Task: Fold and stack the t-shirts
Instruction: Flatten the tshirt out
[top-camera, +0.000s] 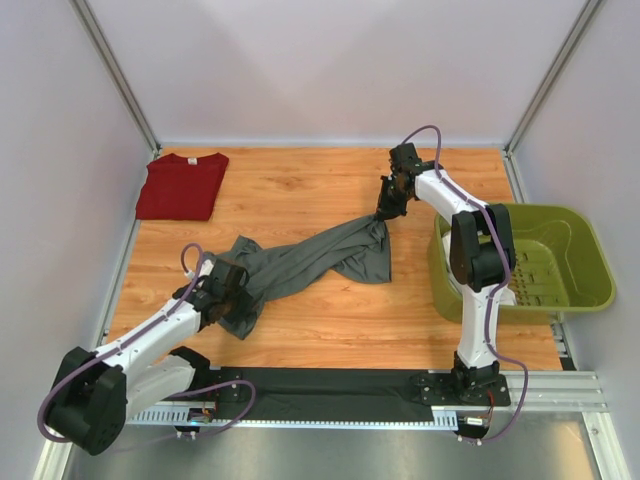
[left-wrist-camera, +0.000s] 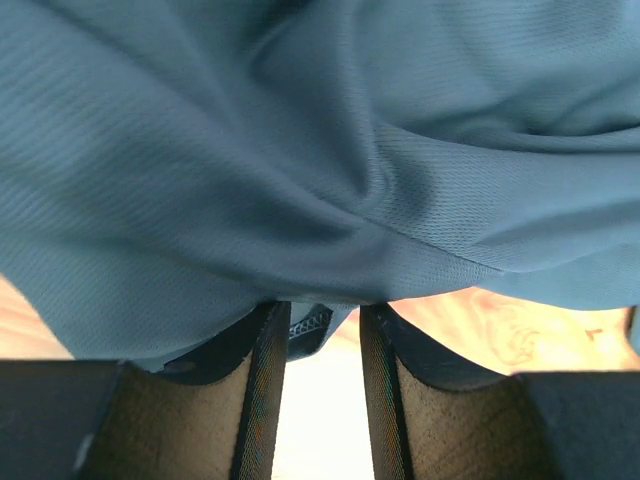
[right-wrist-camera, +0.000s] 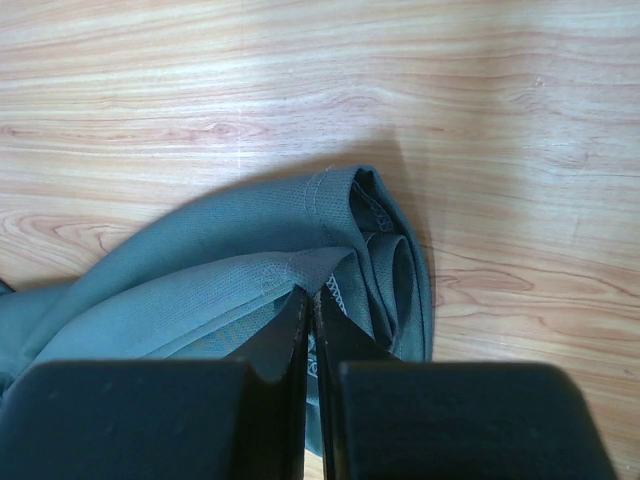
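The dark grey t-shirt (top-camera: 300, 265) lies stretched and rumpled in a diagonal band across the wooden table (top-camera: 300, 190). My right gripper (top-camera: 388, 208) is at its far right end, and in the right wrist view the gripper (right-wrist-camera: 312, 295) is shut on a stitched edge of the grey t-shirt (right-wrist-camera: 200, 260). My left gripper (top-camera: 228, 285) sits at the near left end. In the left wrist view that gripper (left-wrist-camera: 325, 310) is open, its jaws apart with grey t-shirt cloth (left-wrist-camera: 300, 150) draped over their tips and a hem just between them. The dark red t-shirt (top-camera: 182, 186) lies folded at the far left corner.
An olive-green plastic basket (top-camera: 520, 262) stands at the table's right edge, beside the right arm. White walls enclose the table on three sides. A black mat (top-camera: 330, 385) runs along the near edge between the arm bases.
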